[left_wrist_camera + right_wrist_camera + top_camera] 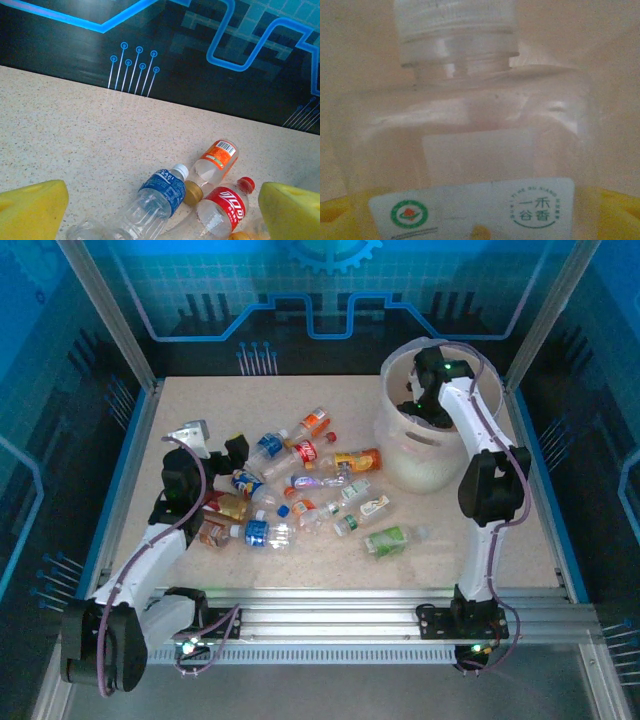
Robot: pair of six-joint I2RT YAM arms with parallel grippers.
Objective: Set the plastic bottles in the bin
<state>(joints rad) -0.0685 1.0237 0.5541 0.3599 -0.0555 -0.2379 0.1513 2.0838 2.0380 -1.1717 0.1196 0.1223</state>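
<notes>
right end effector (414, 410) inside bin (420, 468), spread wide around clear bottle (470, 145); left end effector (162, 210) gaping, empty

Speckled beige tabletop (300, 400), blue circuit-patterned back wall (330, 300), aluminium frame rail (330, 605) along near edge

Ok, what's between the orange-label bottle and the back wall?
Just bare table, seen in the left wrist view, from the orange-label bottle up to the back wall.
</notes>
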